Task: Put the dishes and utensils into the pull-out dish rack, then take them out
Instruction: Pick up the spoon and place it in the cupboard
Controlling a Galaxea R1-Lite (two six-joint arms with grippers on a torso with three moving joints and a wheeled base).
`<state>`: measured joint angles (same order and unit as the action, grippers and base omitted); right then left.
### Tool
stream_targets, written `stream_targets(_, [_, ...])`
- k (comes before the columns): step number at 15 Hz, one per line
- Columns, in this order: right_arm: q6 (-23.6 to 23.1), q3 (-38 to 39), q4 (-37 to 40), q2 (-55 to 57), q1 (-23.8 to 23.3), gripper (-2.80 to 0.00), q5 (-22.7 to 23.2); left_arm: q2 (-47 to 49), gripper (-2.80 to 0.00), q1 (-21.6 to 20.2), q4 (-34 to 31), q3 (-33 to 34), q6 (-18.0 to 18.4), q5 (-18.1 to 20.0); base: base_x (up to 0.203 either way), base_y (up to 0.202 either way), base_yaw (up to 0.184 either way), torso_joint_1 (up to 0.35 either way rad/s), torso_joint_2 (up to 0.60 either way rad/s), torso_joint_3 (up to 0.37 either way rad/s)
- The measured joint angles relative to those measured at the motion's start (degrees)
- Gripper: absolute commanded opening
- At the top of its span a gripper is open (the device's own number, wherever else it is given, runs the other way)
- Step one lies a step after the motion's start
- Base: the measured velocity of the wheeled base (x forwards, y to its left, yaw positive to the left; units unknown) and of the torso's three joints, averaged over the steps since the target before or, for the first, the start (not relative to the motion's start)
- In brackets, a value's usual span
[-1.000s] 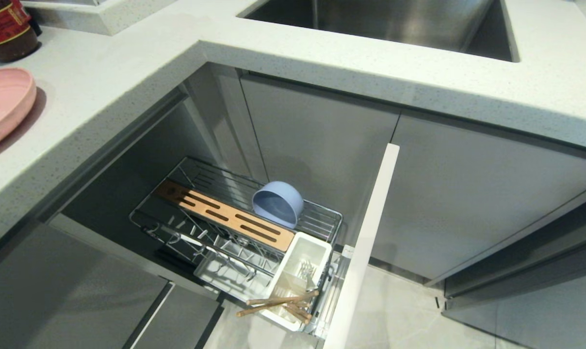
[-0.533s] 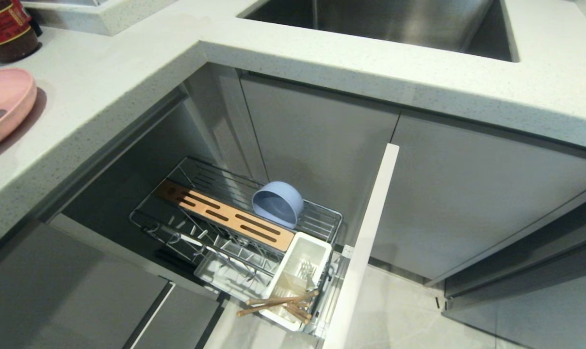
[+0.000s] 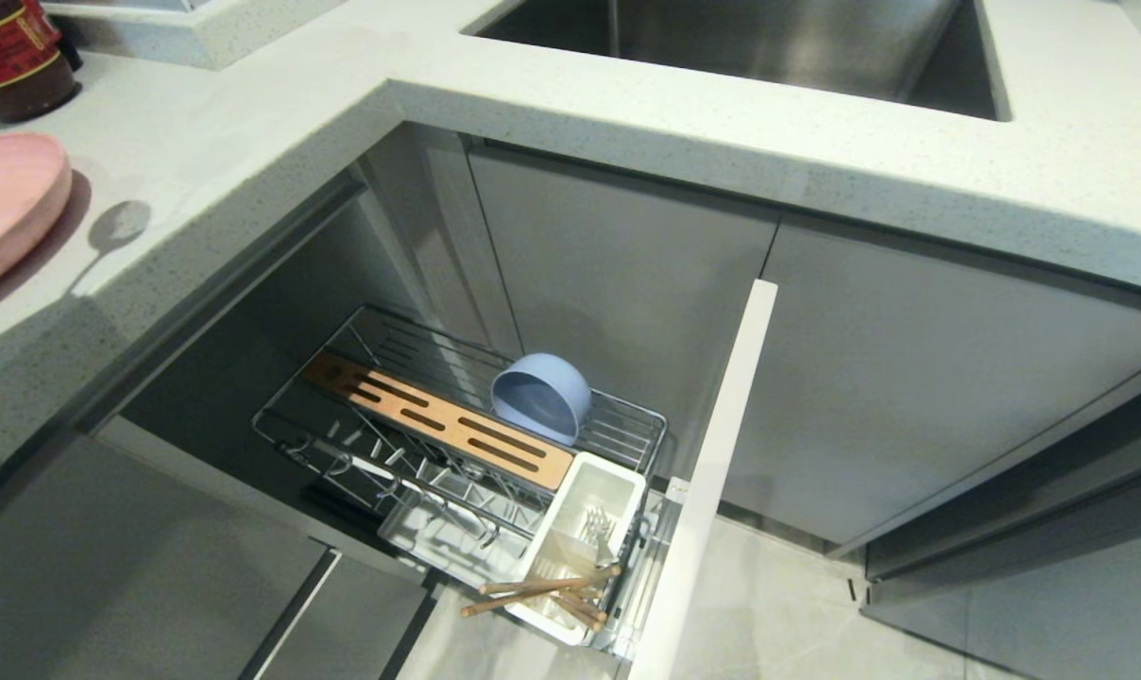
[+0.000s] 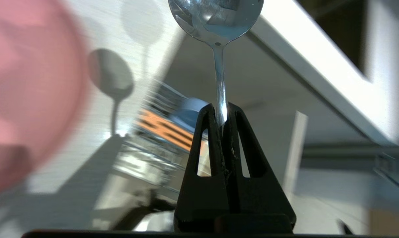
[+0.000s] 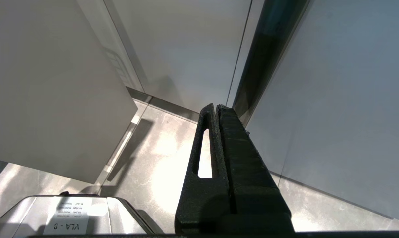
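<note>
The left gripper (image 4: 222, 109) has its jaws closed on the handle of the silver spoon (image 4: 216, 19); the spoon bowl points away from the wrist and sits at the top centre of the left wrist view. The spoon shadow (image 3: 117, 225) falls on the white speckled desk (image 3: 249, 142) at the upper left of the head view, beside the salmon-pink plate (image 3: 8, 203) at the left edge. The pull-out dish rack (image 3: 457, 453) stands extended at lower centre, below the desk. The pale blue bowl (image 3: 540, 397) lies tilted on its side on the wire behind the slotted wood strip (image 3: 438, 420). The wooden chopsticks (image 3: 537, 595) lie across the white cutlery cup (image 3: 580, 548), next to the tall white front panel (image 3: 712, 472). The right gripper (image 5: 216, 107) has its jaws closed on nothing and hangs over the floor (image 5: 160, 155) beside grey cabinet fronts.
</note>
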<state>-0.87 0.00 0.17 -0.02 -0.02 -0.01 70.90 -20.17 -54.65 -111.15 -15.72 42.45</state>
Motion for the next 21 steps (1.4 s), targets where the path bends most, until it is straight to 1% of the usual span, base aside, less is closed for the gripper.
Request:
stream_targets(2, [-0.01,0.0,0.0,0.0,0.0,-2.8,0.0,-0.26,-2.8,8.44,0.02,1.1,-0.78,-0.61,0.0,0.0,0.0,0.0,0.0,0.0])
stream_targets(3, [-0.01,0.0,0.01,0.0,0.0,-2.8,0.0,-0.22,-2.8,11.76,-0.03,1.83,-0.34,-1.02,0.0,0.0,0.0,0.0,0.0,0.0])
stream_targets(4, [0.01,0.0,0.01,0.0,0.0,-2.8,0.01,-0.06,-2.8,14.33,-0.48,2.74,0.99,-1.3,0.0,0.0,0.0,0.0,0.0,0.0])
stream_targets(7, [0.01,0.0,0.01,0.0,0.0,-2.8,0.0,0.87,-2.8,19.78,-5.56,3.92,7.95,-1.66,0.0,0.0,0.0,0.0,0.0,0.0])
stream_targets(8, [0.01,0.0,0.01,0.0,0.02,-2.8,0.01,1.15,-2.8,21.4,-7.8,4.07,10.66,-2.31,0.0,0.0,0.0,0.0,0.0,0.0])
stream_targets(10, [-0.01,0.0,0.01,0.0,0.0,-2.8,0.0,1.62,-2.8,24.57,-12.33,5.13,17.54,-5.91,0.0,0.0,0.0,0.0,0.0,0.0])
stream_targets(11, [0.01,0.0,-0.01,0.0,0.0,-2.8,0.01,1.84,-2.8,25.86,-14.31,6.11,21.65,-7.8,0.0,0.0,0.0,0.0,0.0,0.0])
stream_targets(12, [0.01,0.0,0.01,0.0,-0.02,-2.8,-0.01,2.09,-2.8,26.83,-16.18,6.86,24.96,-8.77,0.0,0.0,0.0,0.0,0.0,0.0])
stream_targets(13, [0.01,0.0,0.0,0.0,0.0,-2.8,0.0,2.37,-2.8,27.58,-17.12,7.22,26.59,-9.02,0.0,0.0,0.0,0.0,0.0,0.0])
stream_targets(15, [0.0,0.0,0.01,0.0,0.0,-2.8,-0.01,3.08,-2.8,29.32,-18.0,7.46,26.83,-9.95,0.0,0.0,0.0,0.0,0.0,0.0])
stream_targets(18, [0.01,0.0,0.01,0.0,0.0,-2.8,-0.01,5.06,-2.8,34.87,-21.83,7.03,26.55,-16.81,0.0,0.0,0.0,0.0,0.0,0.0])
stream_targets(19, [0.0,0.0,0.01,0.0,0.0,-2.8,-0.01,6.0,-2.8,36.37,-23.06,6.96,26.5,-18.29,0.0,0.0,0.0,0.0,0.0,0.0])
stream_targets(21, [0.01,0.0,0.01,0.0,0.0,-2.8,0.01,7.85,-2.8,38.21,-24.23,6.8,26.49,-19.74,0.0,0.0,0.0,0.0,0.0,0.0])
